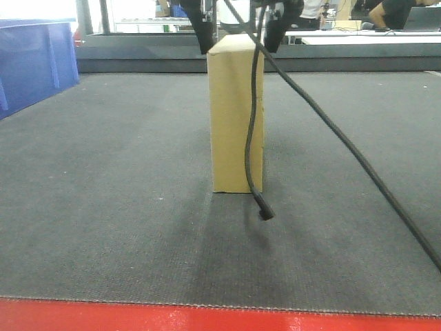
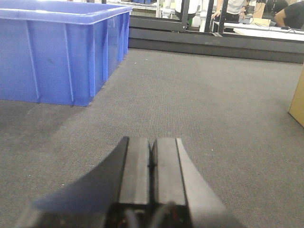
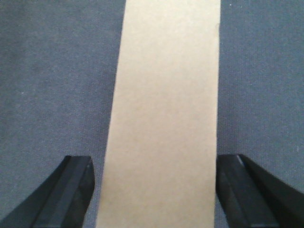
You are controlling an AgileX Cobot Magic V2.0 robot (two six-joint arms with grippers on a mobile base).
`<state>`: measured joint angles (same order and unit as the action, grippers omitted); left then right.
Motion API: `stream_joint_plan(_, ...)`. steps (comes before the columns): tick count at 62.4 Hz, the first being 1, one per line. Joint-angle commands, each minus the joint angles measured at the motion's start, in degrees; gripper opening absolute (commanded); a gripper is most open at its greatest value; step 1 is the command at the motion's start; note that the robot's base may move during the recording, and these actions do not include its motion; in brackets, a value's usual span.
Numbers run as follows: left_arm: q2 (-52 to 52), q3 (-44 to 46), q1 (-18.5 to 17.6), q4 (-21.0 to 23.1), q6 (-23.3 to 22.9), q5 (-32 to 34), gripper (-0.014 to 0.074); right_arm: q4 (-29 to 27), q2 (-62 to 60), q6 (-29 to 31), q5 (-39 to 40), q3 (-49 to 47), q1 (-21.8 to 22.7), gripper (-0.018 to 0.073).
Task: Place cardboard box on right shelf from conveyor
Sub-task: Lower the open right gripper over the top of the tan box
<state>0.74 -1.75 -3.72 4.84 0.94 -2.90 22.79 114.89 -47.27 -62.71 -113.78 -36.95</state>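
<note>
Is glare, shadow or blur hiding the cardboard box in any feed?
Front view: background top left is blown out, yet the cardboard box is evenly lit, with a soft shadow toward the camera on the conveyor. Right wrist view: the box top looks soft and featureless, edges readable between the right fingers. Left wrist view: sharp, only a box sliver showing.

A deep blue plastic bin (image 1: 31,65) with ribbed walls stands off to my left in a brightly lit workshop hall. Ahead of me a low dark rail (image 1: 138,61) runs across the room, with black uprights (image 2: 184,14) rising behind it. Beyond, white tables (image 1: 365,38) glare under strong backlight. A person in a dark shirt (image 1: 396,12) leans over one, and other people (image 2: 233,5) stand nearby, seen only in part.
</note>
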Motion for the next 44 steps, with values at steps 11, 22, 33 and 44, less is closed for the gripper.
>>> stream_joint_plan(11, 0.68, 0.21, 0.11, 0.37, -0.29, 5.15, -0.0119, 2.05, -1.1, -0.18, 2.73, -2.05, 0.76, 0.0612)
stream_joint_plan(22, 0.68, 0.21, 0.11, 0.37, -0.29, 5.15, -0.0119, 0.85, 0.43, -0.18, 2.41, -1.93, 0.76, 0.0611)
stream_joint_plan(33, 0.68, 0.21, 0.11, 0.37, -0.29, 5.15, -0.0119, 0.79, 0.69, -0.18, 2.26, -1.93, 0.76, 0.0489)
stream_joint_plan(44, 0.68, 0.21, 0.11, 0.37, -0.29, 5.15, -0.0119, 0.79, -0.04, -0.07, 2.25, -1.93, 0.76, 0.0203)
